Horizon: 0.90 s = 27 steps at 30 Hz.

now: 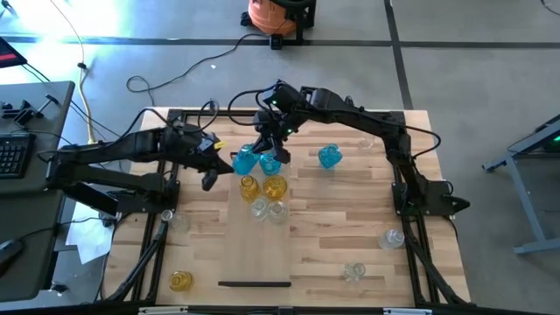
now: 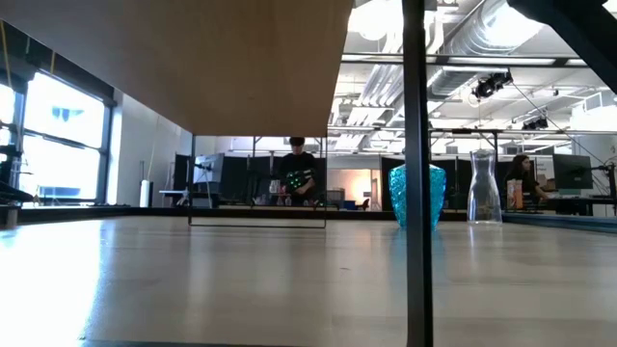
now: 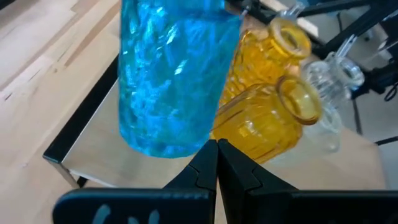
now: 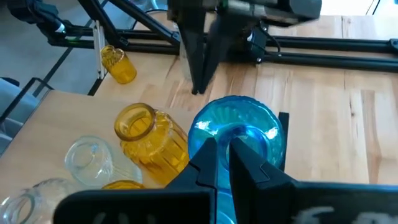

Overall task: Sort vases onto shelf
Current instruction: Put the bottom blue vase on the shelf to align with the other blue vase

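From overhead I see the counter (image 1: 332, 219) evenly and brightly lit, with strong white glare washing out the floor at the picture's upper left corner. Shadows under the arms are soft and short. At counter height the near surface is smooth and slightly blurred, a large out-of-focus panel fills the upper left, and bright windows and ceiling lamps in the room behind leave a pale sheen on the wood. In the wrist views a blue vase (image 3: 174, 74) glints with sharp highlights, while the dark left claw (image 3: 216, 165) in the foreground is soft-edged.
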{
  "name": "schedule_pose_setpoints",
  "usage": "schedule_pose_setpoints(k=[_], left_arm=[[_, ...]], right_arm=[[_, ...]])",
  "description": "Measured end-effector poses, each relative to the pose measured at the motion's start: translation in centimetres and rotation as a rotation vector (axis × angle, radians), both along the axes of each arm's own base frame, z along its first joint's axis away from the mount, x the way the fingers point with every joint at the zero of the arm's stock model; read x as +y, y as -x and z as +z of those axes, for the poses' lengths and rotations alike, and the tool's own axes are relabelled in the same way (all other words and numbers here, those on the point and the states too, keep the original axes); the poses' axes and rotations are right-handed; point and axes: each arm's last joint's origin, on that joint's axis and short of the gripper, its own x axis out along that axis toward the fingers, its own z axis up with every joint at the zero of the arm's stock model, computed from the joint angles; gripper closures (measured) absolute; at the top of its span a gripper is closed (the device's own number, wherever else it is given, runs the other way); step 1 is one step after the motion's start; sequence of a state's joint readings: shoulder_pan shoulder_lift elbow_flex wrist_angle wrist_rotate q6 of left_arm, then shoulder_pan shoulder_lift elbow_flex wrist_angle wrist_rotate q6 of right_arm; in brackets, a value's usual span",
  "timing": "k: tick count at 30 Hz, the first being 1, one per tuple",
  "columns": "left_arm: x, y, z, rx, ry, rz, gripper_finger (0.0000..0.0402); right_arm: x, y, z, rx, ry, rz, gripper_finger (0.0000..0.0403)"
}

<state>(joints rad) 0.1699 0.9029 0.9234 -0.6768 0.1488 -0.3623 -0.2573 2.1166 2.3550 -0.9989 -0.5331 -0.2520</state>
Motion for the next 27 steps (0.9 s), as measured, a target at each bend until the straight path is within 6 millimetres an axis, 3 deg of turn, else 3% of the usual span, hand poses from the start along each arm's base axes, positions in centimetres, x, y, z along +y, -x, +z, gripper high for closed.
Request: schedule_pose_setpoints(k=[10, 19, 27], left_arm=[[0.3, -1.3, -1.1, 0.068, -0.052, -0.005, 0.0401], [0.4, -0.9, -1.0, 0.075, -0.083, 0.022, 0.0401], [0.3, -0.6, -0.9, 0.084, -0.076, 0.026, 0.0401]], right_arm=[[0.2, 0.0, 0.0, 0.005, -0.018, 0.002, 0.0403], [0.9, -0.4, -0.1, 0.001, -0.032, 0.021, 0.0403], [1.0, -1.7, -2.2, 0.041, -0.057, 0.043, 0.0403]])
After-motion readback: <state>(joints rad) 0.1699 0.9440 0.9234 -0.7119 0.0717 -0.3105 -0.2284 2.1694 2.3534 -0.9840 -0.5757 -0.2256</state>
